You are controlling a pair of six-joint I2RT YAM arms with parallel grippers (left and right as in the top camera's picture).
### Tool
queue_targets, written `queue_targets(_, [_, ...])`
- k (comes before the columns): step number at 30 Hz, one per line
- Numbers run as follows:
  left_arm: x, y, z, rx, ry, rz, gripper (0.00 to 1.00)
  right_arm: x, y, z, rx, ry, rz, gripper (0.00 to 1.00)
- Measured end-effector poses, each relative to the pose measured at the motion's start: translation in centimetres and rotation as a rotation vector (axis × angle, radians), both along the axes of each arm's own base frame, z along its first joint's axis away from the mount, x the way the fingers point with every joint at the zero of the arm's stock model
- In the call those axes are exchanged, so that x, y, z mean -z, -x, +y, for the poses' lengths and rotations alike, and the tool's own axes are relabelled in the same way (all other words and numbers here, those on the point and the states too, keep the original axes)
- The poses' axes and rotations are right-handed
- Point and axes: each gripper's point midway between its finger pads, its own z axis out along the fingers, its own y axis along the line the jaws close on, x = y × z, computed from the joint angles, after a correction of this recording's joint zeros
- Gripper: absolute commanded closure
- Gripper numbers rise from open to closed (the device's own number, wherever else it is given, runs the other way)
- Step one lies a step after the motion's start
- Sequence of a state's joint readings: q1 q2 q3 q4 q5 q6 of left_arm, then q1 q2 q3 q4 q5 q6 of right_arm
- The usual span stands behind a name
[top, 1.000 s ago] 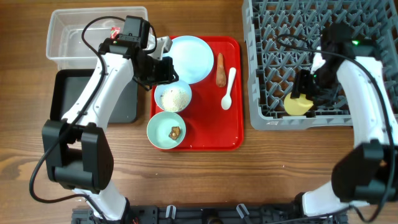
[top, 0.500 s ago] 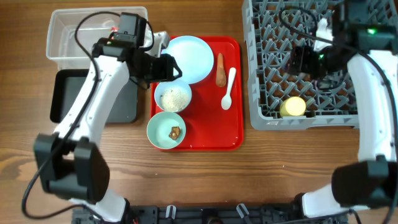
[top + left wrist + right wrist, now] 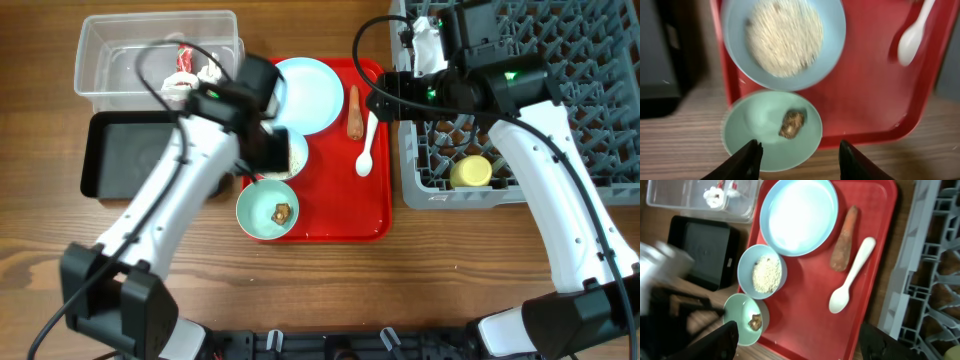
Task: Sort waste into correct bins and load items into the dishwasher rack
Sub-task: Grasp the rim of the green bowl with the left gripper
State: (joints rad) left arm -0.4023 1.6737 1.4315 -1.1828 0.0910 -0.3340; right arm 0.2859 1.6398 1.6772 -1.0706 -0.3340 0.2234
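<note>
A red tray (image 3: 335,200) holds a pale blue plate (image 3: 305,95), a carrot piece (image 3: 354,110), a white spoon (image 3: 368,142), a blue bowl of rice (image 3: 785,42) and a green bowl (image 3: 267,210) with a brown food scrap (image 3: 792,123). My left gripper (image 3: 268,140) hovers open over the two bowls, hiding part of the rice bowl from above; the green bowl lies just ahead of its fingertips (image 3: 747,162). At the tray's upper right edge my right gripper (image 3: 385,95) hangs open and empty, high above the spoon (image 3: 850,282) and carrot (image 3: 845,239). A yellow cup (image 3: 471,172) sits in the grey dishwasher rack (image 3: 420,185).
A clear bin (image 3: 100,60) at the back left holds white and red scraps (image 3: 185,65). In front of it lies a black bin (image 3: 140,160). The rack fills the right back of the wooden table, close to the tray's right rim.
My right gripper has let go of the yellow cup in the rack and swung left to the tray's edge. My left gripper has moved from beside the plate down over the bowls.
</note>
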Motion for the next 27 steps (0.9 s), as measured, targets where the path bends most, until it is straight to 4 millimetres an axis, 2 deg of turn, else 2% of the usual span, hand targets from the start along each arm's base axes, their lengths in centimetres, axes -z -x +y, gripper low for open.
queue_targets(3, [3.5,2.7,-1.3,0.003,-0.024,0.069,0.55,0.1,-0.3,-0.6,0.019,0.022,-0.008,0.22])
queue_targets(5, [4.7,4.0,-1.4,0.003,-0.044,0.101,0.56,0.1,-0.4,-0.7,0.022,0.026,-0.01,0.22])
queue_targets(7, [4.8,4.6,-3.2,0.06,-0.042,0.08,0.6,0.2,-0.4,-0.9,0.028,0.036,-0.012,0.22])
queue_targets(9, [5.1,4.9,-6.0,0.135,-0.014,0.023,0.67,0.2,-0.5,-0.9,0.03,0.039,-0.014,0.21])
queue_targets(11, [6.3,5.8,-7.4,0.181,-0.014,-0.005,0.72,0.2,-0.5,-1.0,0.031,0.042,-0.013,0.22])
queue_targets(12, [7.0,6.2,-7.2,0.182,-0.034,-0.003,0.72,0.3,-0.5,-1.0,0.031,0.043,-0.012,0.22])
queue_targets(14, [8.2,5.8,-5.4,0.137,-0.108,-0.03,0.72,0.3,-0.4,-1.0,0.031,0.043,-0.01,0.22])
queue_targets(20, [8.2,3.8,-5.0,0.104,-0.138,-0.12,0.7,0.3,-0.4,-1.1,0.031,0.048,-0.01,0.21])
queue_targets(24, [9.8,4.2,-4.1,0.095,-0.166,-0.129,0.81,0.3,-0.4,-1.1,0.031,0.049,-0.009,0.21])
queue_targets(26, [9.8,4.1,-4.0,0.09,-0.168,-0.134,0.94,0.3,-0.4,-1.1,0.031,0.049,-0.009,0.21])
queue_targets(27, [9.8,4.1,-4.1,0.087,-0.166,-0.136,0.94,0.3,-0.4,-1.1,0.031,0.049,-0.009,0.21])
